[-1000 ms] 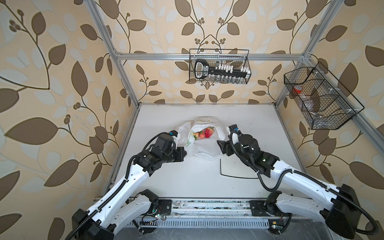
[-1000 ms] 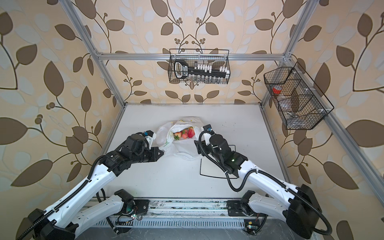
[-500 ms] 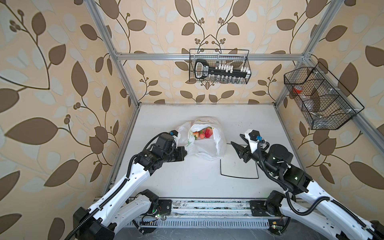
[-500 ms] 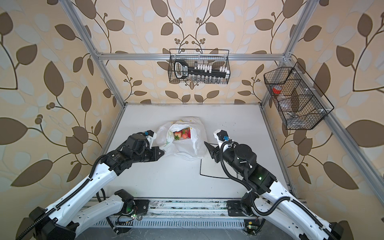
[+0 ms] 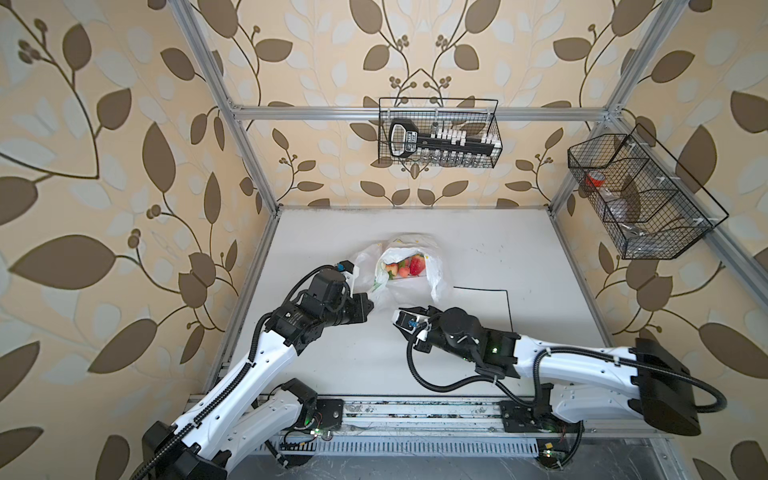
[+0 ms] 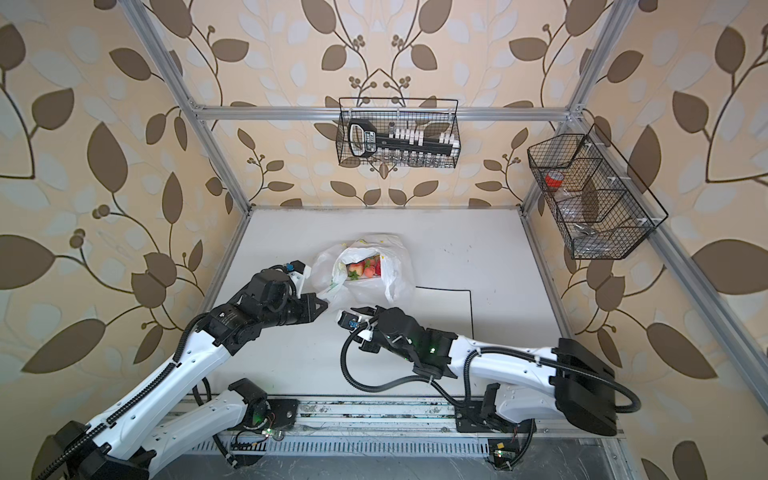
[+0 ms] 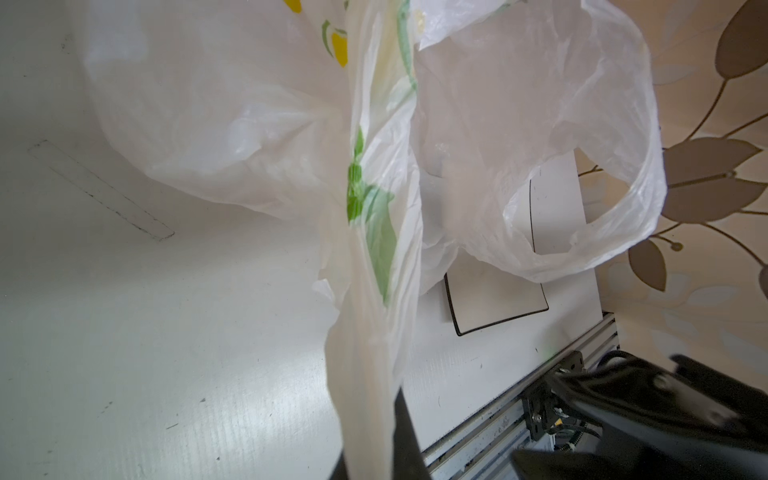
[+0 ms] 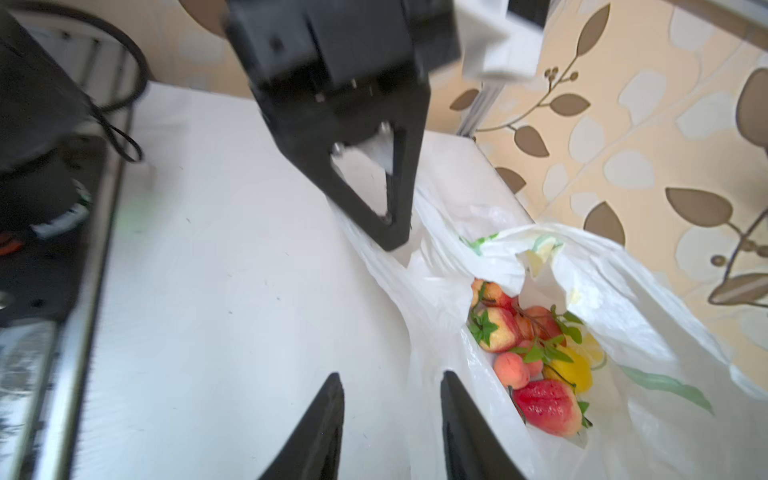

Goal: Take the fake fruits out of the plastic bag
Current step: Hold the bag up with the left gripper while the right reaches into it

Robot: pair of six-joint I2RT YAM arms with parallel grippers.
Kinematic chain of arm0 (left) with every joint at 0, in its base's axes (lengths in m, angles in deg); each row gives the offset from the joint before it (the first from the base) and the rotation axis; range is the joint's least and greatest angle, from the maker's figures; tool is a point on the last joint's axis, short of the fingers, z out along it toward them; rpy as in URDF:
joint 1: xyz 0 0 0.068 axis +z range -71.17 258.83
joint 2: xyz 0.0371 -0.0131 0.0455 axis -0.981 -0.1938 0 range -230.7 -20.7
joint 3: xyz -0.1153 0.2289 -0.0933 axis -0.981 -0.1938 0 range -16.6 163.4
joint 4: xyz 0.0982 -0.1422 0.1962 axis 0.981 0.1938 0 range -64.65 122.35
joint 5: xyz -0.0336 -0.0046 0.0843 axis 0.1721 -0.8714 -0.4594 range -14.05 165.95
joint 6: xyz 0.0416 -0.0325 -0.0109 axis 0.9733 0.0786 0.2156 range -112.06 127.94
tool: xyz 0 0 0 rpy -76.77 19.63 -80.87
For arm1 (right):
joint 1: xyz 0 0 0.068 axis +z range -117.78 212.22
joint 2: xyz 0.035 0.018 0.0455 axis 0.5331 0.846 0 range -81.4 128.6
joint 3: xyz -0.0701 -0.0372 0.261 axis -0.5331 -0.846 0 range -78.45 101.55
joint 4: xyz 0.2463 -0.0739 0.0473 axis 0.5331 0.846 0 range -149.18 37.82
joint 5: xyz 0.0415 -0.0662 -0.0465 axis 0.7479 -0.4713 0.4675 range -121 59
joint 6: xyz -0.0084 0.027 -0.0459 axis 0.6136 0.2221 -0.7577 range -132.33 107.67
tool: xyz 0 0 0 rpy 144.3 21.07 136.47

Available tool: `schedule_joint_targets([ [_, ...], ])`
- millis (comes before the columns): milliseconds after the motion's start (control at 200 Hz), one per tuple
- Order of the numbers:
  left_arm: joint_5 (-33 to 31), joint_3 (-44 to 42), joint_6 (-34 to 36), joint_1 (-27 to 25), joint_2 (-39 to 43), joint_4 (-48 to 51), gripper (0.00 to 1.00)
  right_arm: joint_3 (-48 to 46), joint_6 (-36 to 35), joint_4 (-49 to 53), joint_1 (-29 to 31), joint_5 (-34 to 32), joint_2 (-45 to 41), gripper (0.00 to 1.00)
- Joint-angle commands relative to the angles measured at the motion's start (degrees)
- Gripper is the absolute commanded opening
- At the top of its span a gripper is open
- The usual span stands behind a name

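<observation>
The plastic bag (image 5: 434, 276) (image 6: 397, 276) lies mid-table, mouth open toward the front. Inside it are the fake fruits (image 5: 409, 266) (image 6: 365, 268) (image 8: 536, 353): strawberries, small apples and a yellow lemon (image 8: 571, 370). My left gripper (image 5: 368, 305) (image 6: 322, 306) (image 7: 370, 457) is shut on a stretched strip of the bag's left side and holds it up. Just in front of the bag's mouth, my right gripper (image 5: 401, 311) (image 6: 353, 311) (image 8: 390, 376) stands open. Its fingers are apart over the table, and the bag's near edge lies against one of them.
A square white plate (image 5: 482, 307) (image 6: 449, 309) (image 7: 490, 299) with a black rim lies to the right of the bag, partly under my right arm. Wire baskets hang on the back wall (image 5: 438, 133) and the right wall (image 5: 640, 199). The arms' rail (image 5: 415, 415) runs along the front.
My right arm left the bag's right side, swung out to the right, then came round to the front of the bag's mouth, its jaws narrowing. The left gripper kept its hold in place.
</observation>
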Motion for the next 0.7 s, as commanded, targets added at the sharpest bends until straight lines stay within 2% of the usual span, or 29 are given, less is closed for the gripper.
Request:
schedule_joint_targets([
  [0, -0.02, -0.62, 0.12, -0.55, 1.92, 1.11, 0.00, 3.00, -1.86, -7.17, -0.98, -9.15, 4.25, 0.40],
  [175, -0.06, -0.88, 0.23, -0.54, 3.32, 2.33, 0.00, 4.47, 5.98, -7.25, -5.56, -12.92, 11.16, 0.39],
  [290, 0.07, -0.97, 0.39, -0.51, 4.14, 3.23, 0.00, 6.80, 10.99, -3.71, -7.93, -12.97, 13.82, 0.39],
  [495, 0.37, -1.84, 0.27, -0.55, 5.27, 3.57, 0.00, 10.74, 18.93, 1.28, -8.99, -17.19, 19.50, 0.38],
  [595, 0.43, -2.45, -0.04, -0.55, 6.09, 3.28, 0.00, 12.73, 20.67, 2.98, -9.03, -19.44, 22.68, 0.38],
  [695, 0.43, -2.35, 0.13, -0.53, 6.69, 3.82, 0.00, 14.41, 17.88, 4.21, -9.03, -21.54, 25.63, 0.38],
])
